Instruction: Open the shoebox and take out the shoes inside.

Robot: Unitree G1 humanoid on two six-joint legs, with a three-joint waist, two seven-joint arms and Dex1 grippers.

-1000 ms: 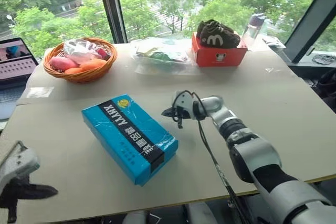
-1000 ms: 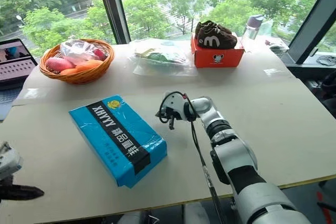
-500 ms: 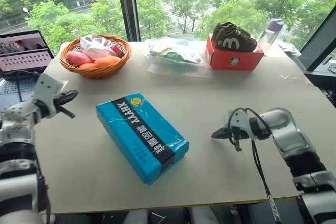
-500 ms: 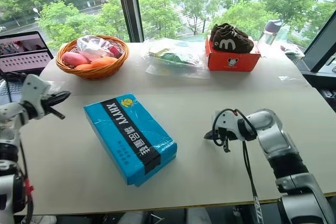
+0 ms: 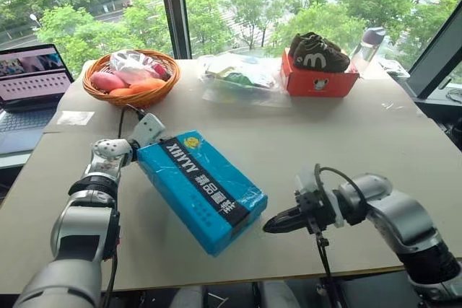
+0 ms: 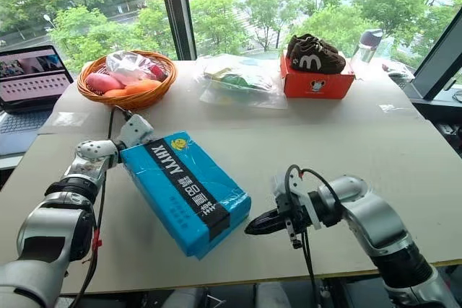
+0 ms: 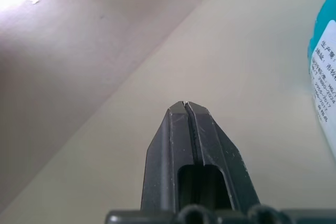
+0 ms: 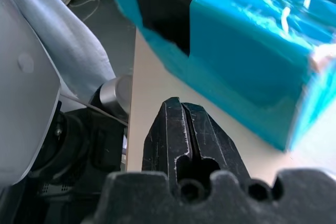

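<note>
left eye view: shoebox (image 5: 202, 190) shut at table centre. my left gripper (image 5: 148, 133) at its 10 o'clock, right gripper (image 5: 278, 223) at 4, both closed, empty. pinched fingers may shove the box, not lift the lid.

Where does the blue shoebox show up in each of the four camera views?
Left eye: shoebox lies centre-left, lid shut.
Right eye: shoebox left of centre.
Left wrist: a blue corner with a white label at the edge.
Right wrist: its blue end wall beyond the fingers.
Shared landmark: the black stripe.
</note>
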